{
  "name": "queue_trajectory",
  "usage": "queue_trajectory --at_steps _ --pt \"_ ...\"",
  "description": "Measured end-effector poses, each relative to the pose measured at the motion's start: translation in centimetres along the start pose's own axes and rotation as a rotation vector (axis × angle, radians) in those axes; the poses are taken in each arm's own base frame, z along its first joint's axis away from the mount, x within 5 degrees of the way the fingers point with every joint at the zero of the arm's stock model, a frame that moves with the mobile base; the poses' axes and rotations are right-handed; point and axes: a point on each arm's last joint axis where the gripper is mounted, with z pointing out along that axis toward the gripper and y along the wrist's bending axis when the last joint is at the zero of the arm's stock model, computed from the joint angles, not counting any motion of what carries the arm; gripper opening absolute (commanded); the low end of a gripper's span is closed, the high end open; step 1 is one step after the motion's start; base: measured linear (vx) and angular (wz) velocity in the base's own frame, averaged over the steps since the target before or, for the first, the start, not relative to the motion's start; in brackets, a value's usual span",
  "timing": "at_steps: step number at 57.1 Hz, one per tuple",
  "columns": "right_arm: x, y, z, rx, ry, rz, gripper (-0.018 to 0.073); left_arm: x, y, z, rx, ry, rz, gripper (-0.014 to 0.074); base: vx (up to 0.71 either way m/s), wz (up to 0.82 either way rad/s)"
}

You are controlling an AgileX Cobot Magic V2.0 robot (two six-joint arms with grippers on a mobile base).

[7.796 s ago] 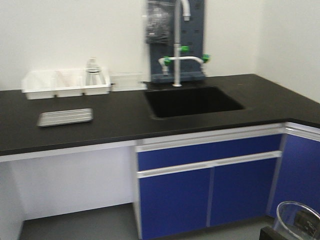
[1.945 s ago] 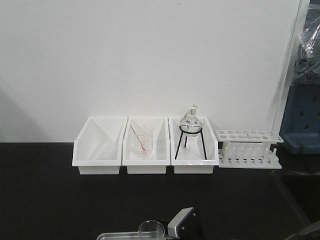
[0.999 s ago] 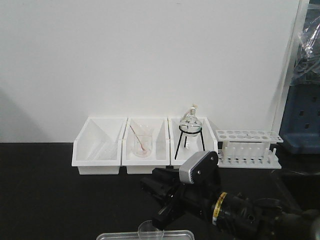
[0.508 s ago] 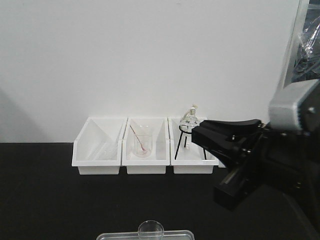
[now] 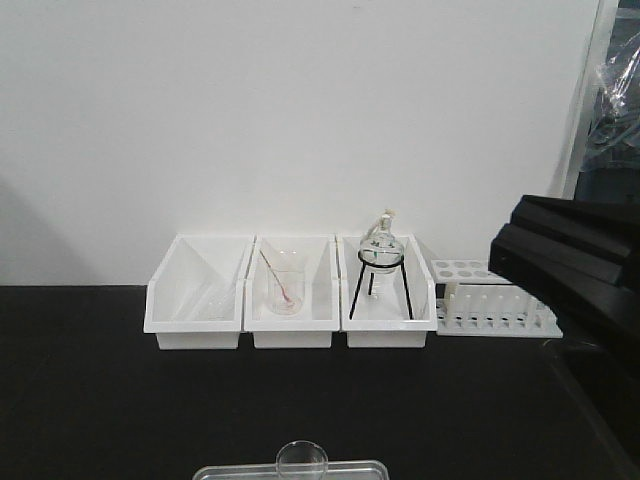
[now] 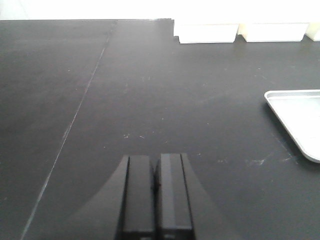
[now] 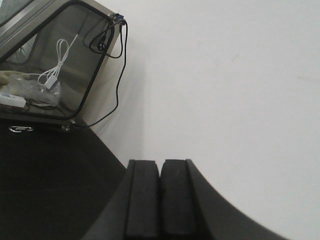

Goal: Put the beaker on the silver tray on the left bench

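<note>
Beaker [image 5: 301,461] stands on the tray [image 5: 225,471], so placing looks done. My left gripper [image 6: 155,192] and right gripper [image 7: 160,197] are both clenched on nothing, clear of the glass.

The left gripper [image 6: 156,192], a pair of flat matte black fingers seen from its own wrist view, has its jaws pressed together with only a thin seam between them, holding nothing, and it points level toward the far side. The right gripper [image 7: 160,197], of the same black build, is likewise closed and empty, raised high at the right, where its dark body [image 5: 575,265] fills the front view's right edge.
</note>
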Motion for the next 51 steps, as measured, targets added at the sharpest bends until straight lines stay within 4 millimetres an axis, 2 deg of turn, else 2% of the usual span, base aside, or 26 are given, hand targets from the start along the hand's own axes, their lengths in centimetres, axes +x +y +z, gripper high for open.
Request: queue_trajectory --at_steps 11,20,28,32,37,43,51 --pt "-0.5 0.0 -0.6 0.024 -0.018 0.017 -0.0011 0.0 0.0 0.0 0.000 0.000 0.000 0.0001 0.00 0.00" --pt "0.0 -1.1 -0.7 0.166 -0.039 0.160 -0.0011 0.0 0.0 0.0 0.000 0.000 0.000 0.0001 0.00 0.00" --pt "2.9 -2.7 -1.2 0.421 0.081 0.271 -0.0011 0.0 0.0 0.0 0.000 0.000 0.000 0.0001 0.00 0.00" --pt "5.2 -2.9 -1.8 0.519 0.248 0.320 -0.0011 0.0 0.0 0.0 0.000 0.000 0.000 0.0001 0.00 0.00" --pt "7.3 -2.5 -2.5 0.558 0.450 0.384 -0.0011 0.0 0.0 0.0 0.000 0.000 0.000 0.0001 0.00 0.00" --pt "8.1 -2.1 -2.7 0.541 0.534 0.418 -0.0011 0.0 0.0 0.0 0.000 0.000 0.000 0.0001 0.00 0.00" --pt "7.4 -2.2 -2.3 0.513 0.458 0.375 -0.0011 0.0 0.0 0.0 0.000 0.000 0.000 0.0001 0.00 0.00"
